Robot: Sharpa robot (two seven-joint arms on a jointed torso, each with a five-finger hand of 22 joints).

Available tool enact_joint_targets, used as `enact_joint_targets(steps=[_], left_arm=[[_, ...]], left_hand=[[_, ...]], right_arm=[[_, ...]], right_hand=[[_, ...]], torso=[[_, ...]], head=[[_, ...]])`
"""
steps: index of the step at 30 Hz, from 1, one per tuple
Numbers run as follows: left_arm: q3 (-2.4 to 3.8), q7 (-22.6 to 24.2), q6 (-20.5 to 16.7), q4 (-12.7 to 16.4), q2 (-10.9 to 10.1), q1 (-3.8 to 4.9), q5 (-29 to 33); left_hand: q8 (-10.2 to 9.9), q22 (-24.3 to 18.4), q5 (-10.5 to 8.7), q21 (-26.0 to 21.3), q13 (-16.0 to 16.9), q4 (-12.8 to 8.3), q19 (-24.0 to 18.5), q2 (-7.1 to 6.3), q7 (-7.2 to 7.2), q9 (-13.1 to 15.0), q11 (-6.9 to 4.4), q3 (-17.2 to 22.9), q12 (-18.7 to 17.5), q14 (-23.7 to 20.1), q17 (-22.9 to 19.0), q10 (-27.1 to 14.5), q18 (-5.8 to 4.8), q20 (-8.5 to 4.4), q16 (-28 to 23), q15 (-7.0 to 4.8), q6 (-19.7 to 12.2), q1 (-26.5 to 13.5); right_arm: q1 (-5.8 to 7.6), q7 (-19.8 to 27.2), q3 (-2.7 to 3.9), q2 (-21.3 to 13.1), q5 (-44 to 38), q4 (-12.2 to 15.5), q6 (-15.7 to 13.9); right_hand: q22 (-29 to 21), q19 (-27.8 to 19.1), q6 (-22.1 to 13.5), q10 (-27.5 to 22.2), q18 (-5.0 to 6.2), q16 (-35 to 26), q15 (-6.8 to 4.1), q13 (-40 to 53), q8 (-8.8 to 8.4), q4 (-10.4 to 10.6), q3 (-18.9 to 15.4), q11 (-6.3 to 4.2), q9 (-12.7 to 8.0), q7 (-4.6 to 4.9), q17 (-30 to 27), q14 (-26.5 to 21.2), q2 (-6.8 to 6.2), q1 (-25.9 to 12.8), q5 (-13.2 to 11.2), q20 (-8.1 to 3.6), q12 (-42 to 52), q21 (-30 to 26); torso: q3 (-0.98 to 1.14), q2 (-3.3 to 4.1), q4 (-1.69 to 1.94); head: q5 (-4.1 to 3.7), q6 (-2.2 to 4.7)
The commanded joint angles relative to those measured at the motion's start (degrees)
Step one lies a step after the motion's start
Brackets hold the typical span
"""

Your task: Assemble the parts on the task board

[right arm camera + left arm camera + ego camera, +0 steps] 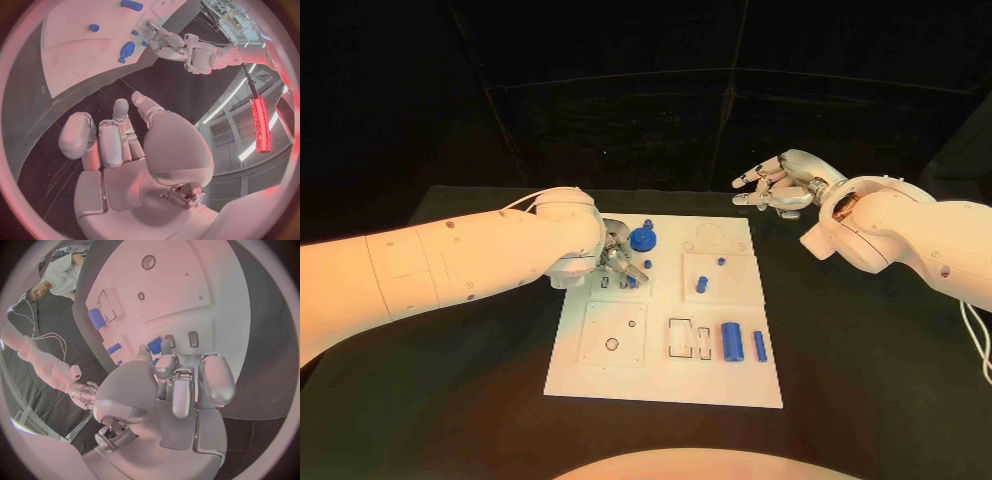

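The left hand (613,262) was over the white task board (661,375), left of centre frame, fingers pinching a small blue part (630,282) at its slot. Right hand (779,184) hovered upper right off the board, loosely spread, holding nothing. I'd say keep that part upright and press slowly.

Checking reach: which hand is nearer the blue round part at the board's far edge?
Left. The left hand is over the task board right beside the blue round part; the right hand hovers off the board's far corner.
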Motion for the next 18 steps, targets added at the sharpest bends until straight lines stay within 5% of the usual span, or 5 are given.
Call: enact_joint_targets(steps=[1,18], left_arm=[[-0.01,0.30,-1.27,0.15,-0.11,0.07,0.11],[-0.01,0.70,-1.79,0.21,-0.34,0.07,0.11]], left_hand=[[0.32,0.17,-0.29,0.42,0.11,-0.68,0.40,0.33,-0.17,0.29,-0.02,0.53,0.27,5.84,15.09,0.20,-0.99,0.00,0.19,-0.31,-0.50,1.15],[0.59,0.69,-0.27,0.65,0.09,-2.73,0.45,1.32,-0.23,1.19,-0.08,3.21,0.29,5.84,15.09,0.17,-1.05,-0.03,0.19,-0.35,-1.05,3.94]], right_arm=[[0.13,0.00,0.05,0.16,-0.30,-0.20,0.36],[0.13,-0.35,0.04,0.84,-1.23,-1.26,0.93]], right_hand=[[-0.05,-0.43,0.10,-0.52,0.26,-0.19,0.09,-0.06,0.18,0.04,-0.25,-0.03,0.04,-0.06,-0.03,1.78,0.18,0.18,0.29,-0.15,-0.33,-0.26],[-0.10,-0.45,0.03,-0.50,0.26,-0.30,0.08,-0.05,0.21,0.02,-0.25,-0.03,0.03,-0.05,-0.16,1.76,0.21,0.23,0.49,-0.16,-0.28,-0.30]], torso=[[0.02,0.00,-0.01],[0.02,0.00,0.03]], head=[[0.01,-0.07],[0.00,-0.02]])
